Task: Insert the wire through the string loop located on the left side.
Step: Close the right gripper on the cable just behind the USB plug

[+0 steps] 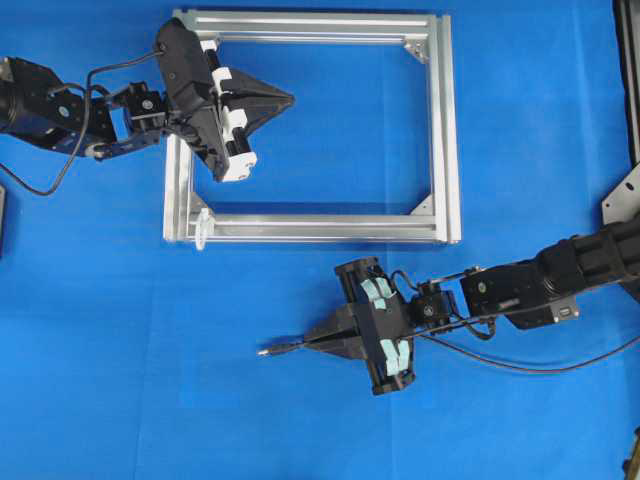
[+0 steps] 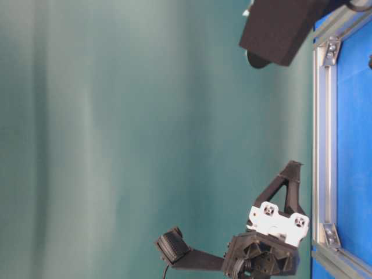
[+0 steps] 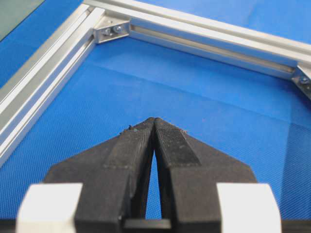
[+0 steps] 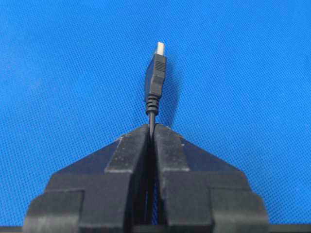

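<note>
right black gripper [image 4: 152, 130] pinched tight on thin black wire [image 4: 156, 80] with silvery plug tip; left black gripper [image 3: 154, 122] closed, holding nothing, above square aluminium frame [image 3: 204, 43].

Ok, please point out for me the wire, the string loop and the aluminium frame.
wire [image 4: 156, 80]: right wrist view, on the black plug body.
string loop [image 1: 203, 226]: overhead view, on the whitish loop at the frame's lower left corner.
aluminium frame [image 1: 445, 130]: overhead view, on its right bar.
</note>
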`<move>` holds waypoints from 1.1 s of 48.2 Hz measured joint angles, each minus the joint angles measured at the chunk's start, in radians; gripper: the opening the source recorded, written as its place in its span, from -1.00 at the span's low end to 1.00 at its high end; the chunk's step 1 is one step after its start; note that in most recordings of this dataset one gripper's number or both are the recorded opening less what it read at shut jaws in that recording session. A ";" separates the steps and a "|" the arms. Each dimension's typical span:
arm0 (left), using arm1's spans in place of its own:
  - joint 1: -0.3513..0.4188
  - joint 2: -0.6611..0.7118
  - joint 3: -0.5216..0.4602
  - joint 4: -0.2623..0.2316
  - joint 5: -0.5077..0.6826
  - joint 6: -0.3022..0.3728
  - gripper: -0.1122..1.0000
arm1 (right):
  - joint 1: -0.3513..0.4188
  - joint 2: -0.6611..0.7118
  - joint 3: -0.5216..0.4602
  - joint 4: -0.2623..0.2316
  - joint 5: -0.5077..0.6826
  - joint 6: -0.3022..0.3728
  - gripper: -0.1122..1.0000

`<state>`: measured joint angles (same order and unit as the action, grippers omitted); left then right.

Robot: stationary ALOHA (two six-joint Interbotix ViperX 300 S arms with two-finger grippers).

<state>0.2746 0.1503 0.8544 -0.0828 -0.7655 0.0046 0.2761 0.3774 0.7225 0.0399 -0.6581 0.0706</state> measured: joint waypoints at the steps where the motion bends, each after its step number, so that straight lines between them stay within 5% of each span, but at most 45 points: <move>1: 0.000 0.000 0.000 -0.002 0.000 0.000 -0.80 | 0.000 0.002 0.000 0.000 0.000 -0.002 -0.81; 21: 0.000 0.000 0.000 0.000 0.000 -0.002 -0.80 | -0.002 -0.023 0.005 0.000 0.011 0.000 -0.81; 53: 0.000 -0.002 0.000 0.000 0.000 -0.006 -0.80 | -0.002 -0.290 0.008 -0.002 0.250 -0.005 -0.81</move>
<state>0.2746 0.1488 0.8544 -0.0828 -0.7655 -0.0015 0.2746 0.0874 0.7302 0.0383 -0.4080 0.0660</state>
